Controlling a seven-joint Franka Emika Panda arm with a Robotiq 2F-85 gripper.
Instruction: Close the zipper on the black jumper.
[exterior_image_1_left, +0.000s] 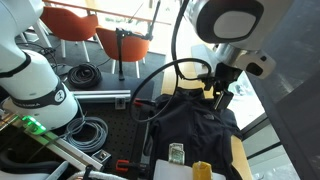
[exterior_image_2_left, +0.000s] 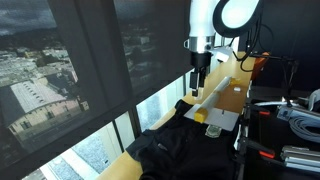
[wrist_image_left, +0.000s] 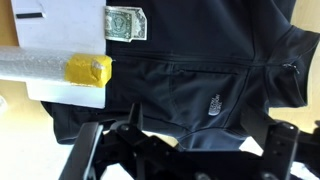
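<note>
Over the black jumper (exterior_image_1_left: 190, 125) hangs the gripper (exterior_image_1_left: 220, 97), jaws spread wide, nothing held. The wrist view shows both fingers (wrist_image_left: 88, 152) well apart above the fabric. The jumper lies spread flat. The zipper (wrist_image_left: 230, 68) shows as a thin dark seam across the front, running to the collar (wrist_image_left: 292, 70). On the jumper are a banknote (wrist_image_left: 125, 22) and the yellow taped end of a wrapped roll on a white sheet (wrist_image_left: 60, 35). Farther off are coiled cables (exterior_image_1_left: 85, 75) and orange chairs (exterior_image_1_left: 75, 25).
</note>
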